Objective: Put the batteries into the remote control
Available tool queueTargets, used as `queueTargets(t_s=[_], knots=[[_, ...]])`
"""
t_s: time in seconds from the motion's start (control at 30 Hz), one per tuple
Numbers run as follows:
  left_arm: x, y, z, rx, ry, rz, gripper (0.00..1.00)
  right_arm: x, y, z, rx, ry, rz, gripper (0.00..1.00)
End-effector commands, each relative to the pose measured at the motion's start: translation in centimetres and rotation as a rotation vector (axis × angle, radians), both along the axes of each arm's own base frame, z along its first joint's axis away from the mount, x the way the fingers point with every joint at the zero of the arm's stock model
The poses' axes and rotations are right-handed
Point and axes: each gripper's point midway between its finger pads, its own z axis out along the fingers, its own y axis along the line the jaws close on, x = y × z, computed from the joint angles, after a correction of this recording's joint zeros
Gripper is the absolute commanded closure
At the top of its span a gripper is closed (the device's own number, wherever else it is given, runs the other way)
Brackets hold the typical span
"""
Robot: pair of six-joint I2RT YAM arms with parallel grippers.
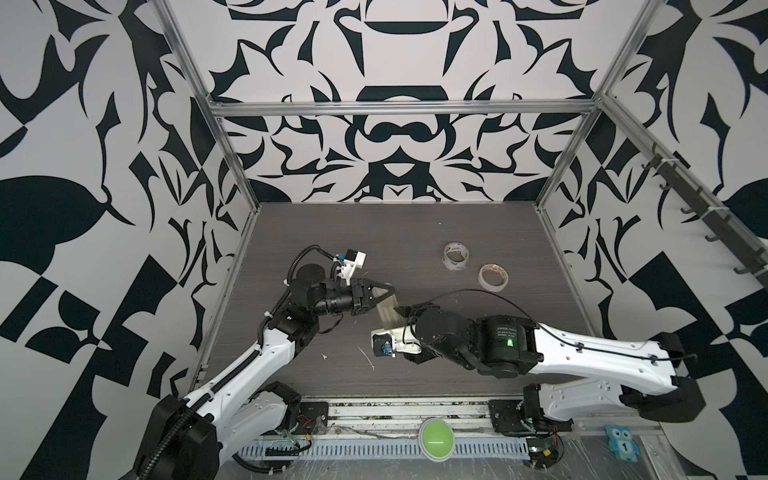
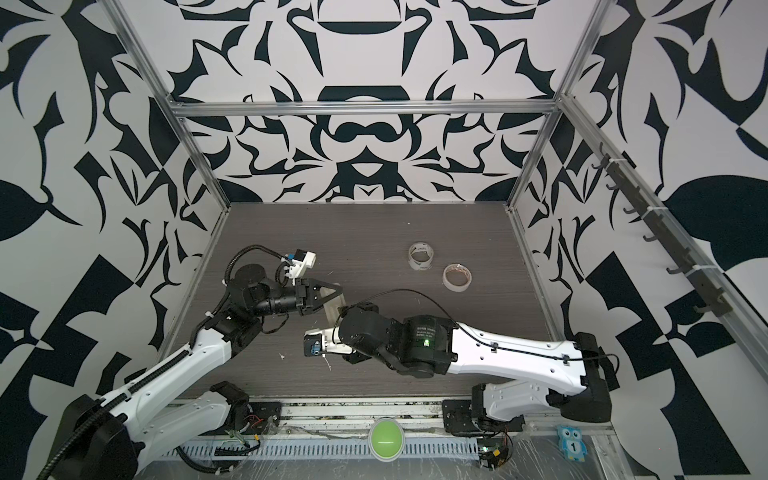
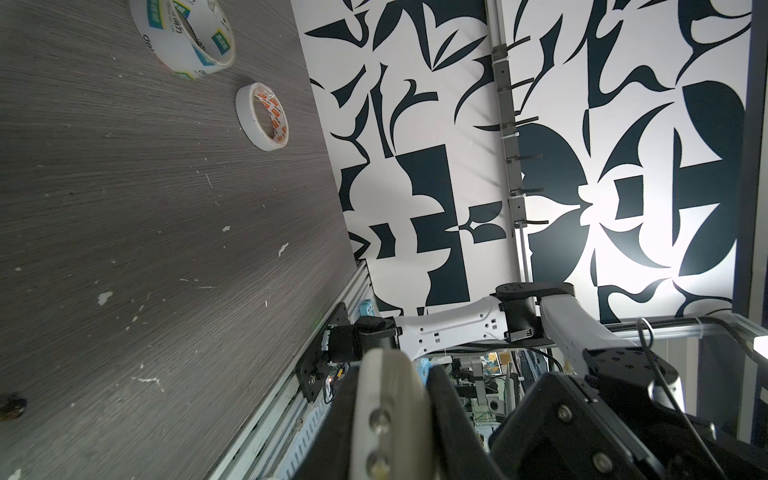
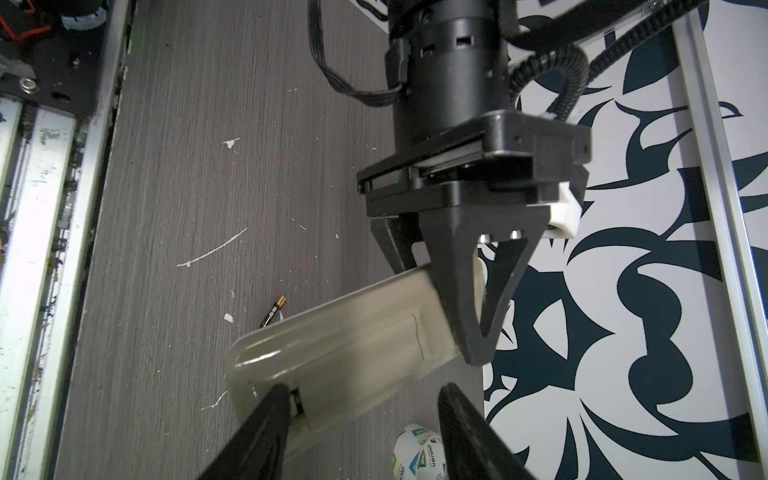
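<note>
The remote control (image 4: 345,353), pale back up, hangs tilted over the table with my left gripper (image 4: 465,316) shut on one end. In both top views it shows beside that gripper (image 1: 388,291) as a cream slab (image 1: 388,316) (image 2: 334,309). In the left wrist view its blurred pale edge (image 3: 399,386) sits between the dark fingers. My right gripper (image 4: 365,388) is open astride the other end. One fingertip (image 4: 278,399) touches the edge beside a dark slot there. One battery (image 4: 274,311), dark with a gold end, lies on the table behind the remote control.
Two tape rolls (image 1: 456,256) (image 1: 493,277) lie at the back right of the wood table (image 1: 332,232); one roll (image 4: 417,453) shows between my right fingers. A small dark object (image 3: 10,409) lies at the frame's edge. A green button (image 1: 436,438) sits on the front rail.
</note>
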Motion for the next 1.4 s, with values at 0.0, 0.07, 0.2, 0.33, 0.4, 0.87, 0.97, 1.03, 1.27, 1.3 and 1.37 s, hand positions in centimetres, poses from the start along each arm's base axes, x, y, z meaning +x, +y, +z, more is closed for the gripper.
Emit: queueTargets(t_s=[0.0,0.07,0.2,0.33,0.4,0.87,0.97,1.03,1.27,1.3,1.37], knots=[[-1.6,-0.5,2.4,-0.054,-0.024,-0.089,1.0,1.6,0.1,2.2,0.097,-0.06,-0.073,0.39],[-1.6,-0.4,2.4,-0.054,-0.025,-0.087,1.0,1.6,0.2,2.4,0.109,-0.059,-0.072,0.39],[-1.5,-0.4,2.5,-0.058,-0.025,-0.084,1.0,1.4,0.4,2.6,0.145,-0.041,-0.071,0.39],[-1.4,-0.4,2.5,-0.061,-0.024,-0.086,1.0,1.4,0.2,2.5,0.163,-0.039,-0.082,0.39],[-1.5,-0.4,2.5,-0.061,-0.023,-0.088,1.0,1.5,0.1,2.5,0.167,-0.045,-0.09,0.39],[-1.5,-0.4,2.6,-0.066,-0.022,-0.085,1.0,2.4,-0.3,2.5,0.159,-0.114,-0.117,0.4],[-1.3,-0.3,2.4,-0.063,-0.017,-0.081,1.0,2.5,-0.4,3.1,0.179,-0.131,-0.118,0.4],[-1.3,-0.4,2.3,-0.062,-0.015,-0.082,1.0,2.4,-0.4,3.5,0.194,-0.135,-0.114,0.4],[-1.2,-0.2,2.2,-0.061,-0.011,-0.077,1.0,2.3,-0.2,4.2,0.223,-0.14,-0.102,0.4],[-1.2,-0.2,2.2,-0.06,-0.011,-0.076,1.0,2.3,-0.2,4.1,0.223,-0.139,-0.1,0.4],[-1.1,-0.2,2.1,-0.059,-0.007,-0.074,1.0,2.3,-0.1,4.2,0.227,-0.139,-0.099,0.4]])
